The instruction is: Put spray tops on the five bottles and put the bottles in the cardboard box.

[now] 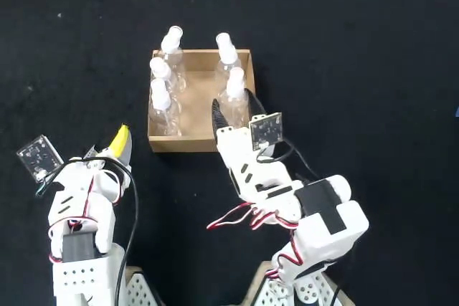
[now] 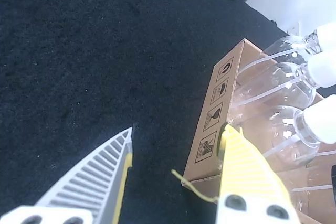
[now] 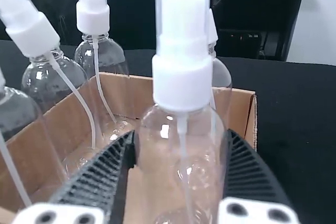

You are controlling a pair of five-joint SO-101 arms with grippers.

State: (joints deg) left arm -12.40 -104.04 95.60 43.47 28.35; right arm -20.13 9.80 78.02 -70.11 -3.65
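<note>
White plastic makes up both arms, which stand side by side at the near edge of the black surface. The left gripper hangs low over the surface just off the near left corner of the cardboard box. Its fingers are spread wide with nothing between them, and its yellow finger is just short of that corner's outer wall.

The right gripper reaches over the near wall of the box on the right side. Its two black fingers press against either side of the near-right bottle. This is a clear bottle with a white spray top and a thin dip tube visible inside. It stands upright inside the box.

Beyond it, the far-right bottle stands in the far right corner of the box, also capped. Along the left wall, three more capped bottles stand in a row: the near-left bottle, the middle-left bottle and the far-left bottle. The far-left bottle leans slightly outward at the far corner. All five bottles are inside the box.
</note>
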